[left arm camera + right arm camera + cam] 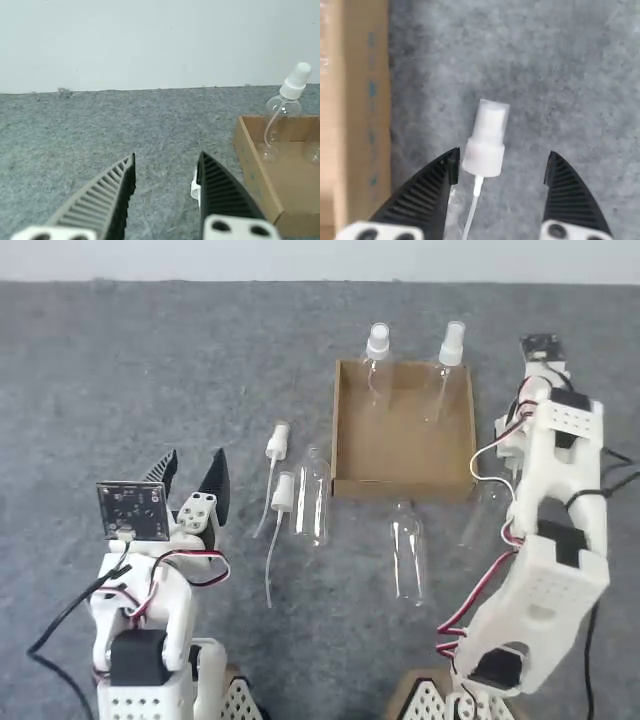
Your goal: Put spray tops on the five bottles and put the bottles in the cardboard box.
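The right claw (503, 153) hangs open around a capped bottle (485, 145) just beside the box (400, 445). The left claw (195, 456) gapes empty. Two finished bottles (376, 365) stand inside the box. Two bare bottles (313, 498) and two loose tops (277, 442) wait near the box.

The left arm (172, 612) and right arm (560, 580) are white plastic with black motors and red cables (478, 590). Their fingers (102, 200) are black, ribbed wedges.
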